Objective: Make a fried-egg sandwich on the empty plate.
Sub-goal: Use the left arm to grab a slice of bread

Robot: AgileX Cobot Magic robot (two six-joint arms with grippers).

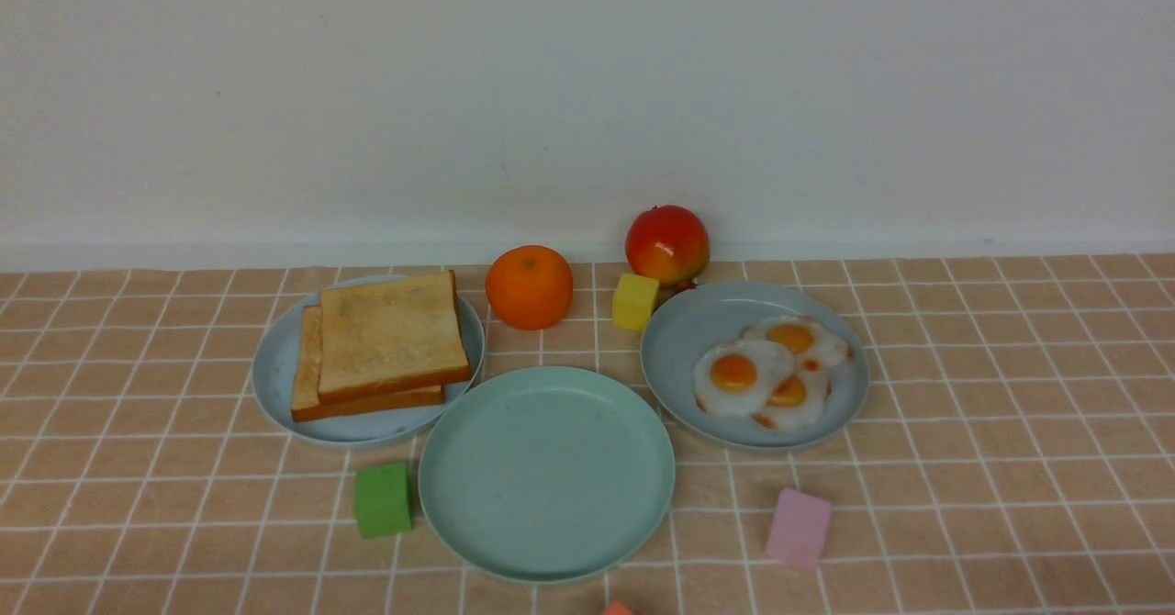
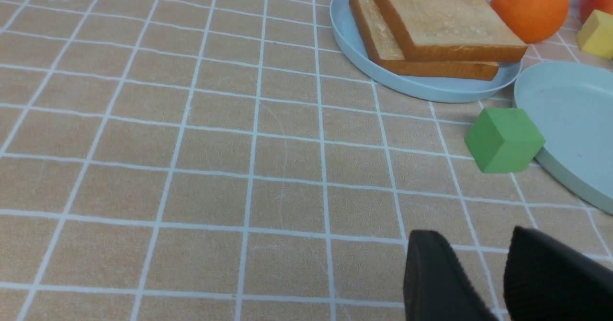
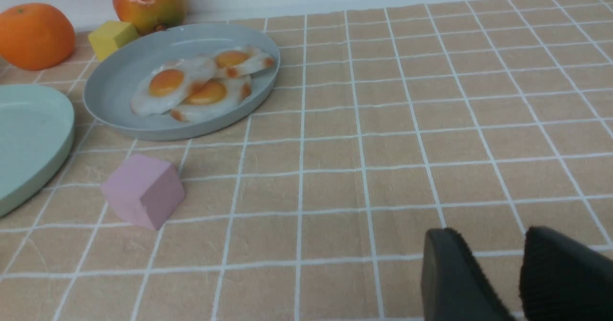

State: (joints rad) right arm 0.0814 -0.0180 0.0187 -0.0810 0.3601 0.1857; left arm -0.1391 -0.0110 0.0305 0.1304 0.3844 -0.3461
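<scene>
The empty plate (image 1: 546, 473), mint green, lies at the near middle of the checked tabletop (image 1: 964, 468). Behind it and to its left, rim close to rim, a pale blue plate (image 1: 274, 372) carries the two bread slices (image 1: 390, 338). They are stacked flat, one directly on the other, with the upper slice shifted a little to the right. Behind the mint plate and to its right, also close by, a grey-blue plate (image 1: 698, 326) holds three eggs in an overlapping cluster. The fried egg (image 1: 734, 374), the largest, is the one nearest the mint plate, and its edge lies over the two smaller eggs (image 1: 797, 336).

A green cube (image 1: 384, 499) sits right against the mint plate's left rim; I cannot tell whether they touch. A pink block (image 1: 799, 528) lies off its right side, a little apart. Straight behind the mint plate a yellow cube (image 1: 634, 301) stands between an orange (image 1: 529, 286) and the grey-blue plate, with a red-and-yellow fruit (image 1: 667, 244) just behind the cube. A small orange-red piece (image 1: 617, 609) shows just before the mint plate's near rim, cut off by the picture edge.

The left fingers (image 2: 431, 282) hang low over bare tabletop left of the mint plate, nearer the robot than the green cube. They are parted, cloth shows in the gap, and they grip nothing. The right fingers (image 3: 452, 278) hang over bare tabletop right of the mint plate, out past the pink block, equally parted and empty.
</scene>
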